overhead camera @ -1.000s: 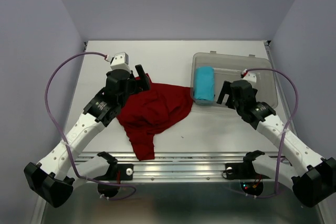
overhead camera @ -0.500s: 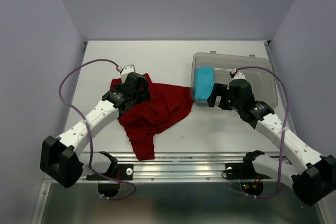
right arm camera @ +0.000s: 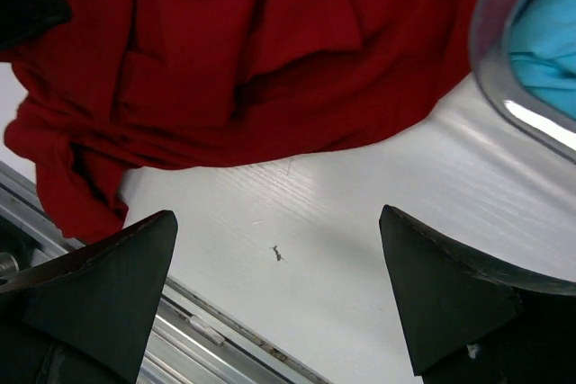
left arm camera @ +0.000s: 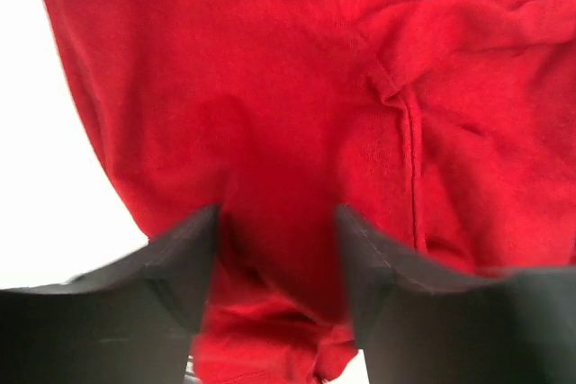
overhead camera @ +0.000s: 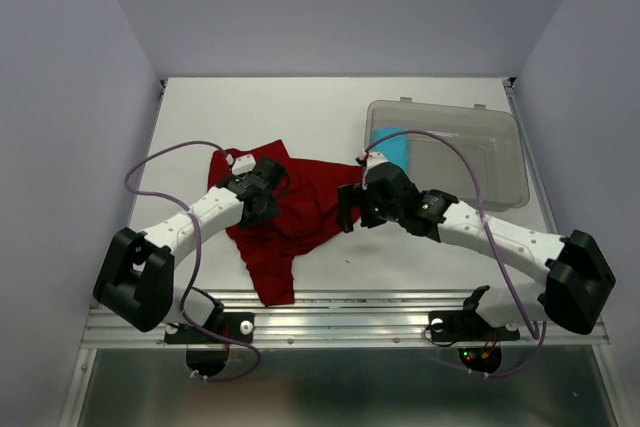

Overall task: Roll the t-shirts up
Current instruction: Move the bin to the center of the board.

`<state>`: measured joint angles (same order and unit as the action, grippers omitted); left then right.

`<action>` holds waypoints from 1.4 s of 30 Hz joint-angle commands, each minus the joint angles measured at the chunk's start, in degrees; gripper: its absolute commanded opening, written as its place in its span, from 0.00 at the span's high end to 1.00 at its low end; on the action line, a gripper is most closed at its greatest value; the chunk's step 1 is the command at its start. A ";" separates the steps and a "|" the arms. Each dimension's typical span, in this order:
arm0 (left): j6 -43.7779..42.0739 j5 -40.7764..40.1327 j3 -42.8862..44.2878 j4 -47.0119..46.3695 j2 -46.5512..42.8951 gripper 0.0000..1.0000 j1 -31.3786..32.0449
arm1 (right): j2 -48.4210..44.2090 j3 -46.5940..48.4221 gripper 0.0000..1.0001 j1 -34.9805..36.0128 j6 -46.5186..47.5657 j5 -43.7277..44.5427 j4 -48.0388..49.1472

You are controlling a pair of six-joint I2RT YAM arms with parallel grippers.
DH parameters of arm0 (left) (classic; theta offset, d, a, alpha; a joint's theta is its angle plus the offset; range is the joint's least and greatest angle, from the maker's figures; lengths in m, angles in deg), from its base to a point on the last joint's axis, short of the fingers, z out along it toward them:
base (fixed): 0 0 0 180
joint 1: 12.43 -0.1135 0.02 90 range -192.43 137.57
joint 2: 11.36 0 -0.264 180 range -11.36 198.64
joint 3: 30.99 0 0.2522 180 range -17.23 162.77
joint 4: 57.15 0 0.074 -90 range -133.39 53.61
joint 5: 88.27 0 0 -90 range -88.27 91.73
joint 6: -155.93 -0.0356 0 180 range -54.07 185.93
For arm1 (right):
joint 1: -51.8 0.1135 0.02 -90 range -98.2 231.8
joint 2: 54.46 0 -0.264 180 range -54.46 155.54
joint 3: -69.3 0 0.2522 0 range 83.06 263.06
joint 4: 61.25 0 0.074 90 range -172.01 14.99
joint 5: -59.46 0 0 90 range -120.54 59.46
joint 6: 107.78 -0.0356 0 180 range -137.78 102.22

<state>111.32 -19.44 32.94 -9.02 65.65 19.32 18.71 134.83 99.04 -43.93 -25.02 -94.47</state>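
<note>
The dark red t-shirt (overhead camera: 305, 209) lies crumpled on the white table, left of centre. My left gripper (overhead camera: 268, 205) presses down on its left part. In the left wrist view the jaws (left arm camera: 277, 222) are half closed, with a bunched fold of the red cloth (left arm camera: 270, 87) filling the gap between them. My right gripper (overhead camera: 350, 209) hovers open at the shirt's right edge. Only bare table lies between its fingers (right arm camera: 275, 218), and the red cloth (right arm camera: 252, 51) is just beyond them. The light blue rolled t-shirt (overhead camera: 395, 140) sits in the clear bin, partly hidden by the right arm.
The clear plastic bin (overhead camera: 470, 107) stands at the back right; its rim (right arm camera: 490, 42) shows beside the blue roll (right arm camera: 549, 33). A small dark speck (right arm camera: 278, 254) lies on the table. A metal rail (overhead camera: 320, 307) runs along the near edge.
The left gripper came down onto the red shirt and its jaws narrowed around a fold. The right arm swung left, away from the bin, to the shirt's right edge, still open.
</note>
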 commanded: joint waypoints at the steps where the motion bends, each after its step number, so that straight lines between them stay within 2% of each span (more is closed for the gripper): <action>1: 0.50 3.05 -1.75 -5.27 2.43 0.66 -0.11 | 5.05 3.25 0.00 2.23 -0.21 -0.33 2.94; 3: -0.73 4.64 -0.61 -6.51 2.35 0.92 -0.11 | 7.86 3.34 0.00 2.24 -0.65 -0.25 3.03; 4: -1.17 4.56 0.01 -6.42 1.66 1.00 -0.19 | 8.48 3.17 0.02 2.24 -1.18 1.84 3.03; 7: -2.49 3.07 2.12 -5.54 -1.23 1.00 -0.19 | 9.54 2.90 0.09 2.24 -0.92 7.47 2.94; 8: -2.84 2.63 2.91 -5.37 -2.03 1.00 -0.37 | 9.97 2.99 0.11 0.93 -0.57 7.75 2.85; 10: -3.55 2.10 3.53 -4.84 -4.41 1.00 -0.63 | 11.12 3.08 0.20 -3.46 -0.48 6.09 2.24; 12: -4.08 1.92 4.14 -4.49 -5.99 1.00 -0.98 | 11.30 2.81 0.22 -6.63 -0.48 5.90 1.27; 21: -4.25 1.74 4.23 -3.70 -9.07 1.00 -1.16 | 6.82 -0.78 0.20 -13.04 0.22 8.98 -3.47; 29: -4.60 1.57 3.44 -3.61 -10.57 1.00 -1.16 | 4.79 -1.50 0.19 -24.98 3.65 10.13 -4.27; 35: -4.60 2.09 2.91 -4.40 -11.09 1.00 -1.16 | 7.69 1.57 0.18 -33.07 5.94 9.34 -4.35; 42: -5.13 2.27 2.83 -4.49 -11.01 1.00 -1.07 | 15.42 7.90 0.17 -34.94 5.76 10.21 -2.69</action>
<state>107.10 -16.31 35.52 -13.13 56.25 18.25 31.32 137.98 64.37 -38.93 -16.54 -99.90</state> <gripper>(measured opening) 0.040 0.826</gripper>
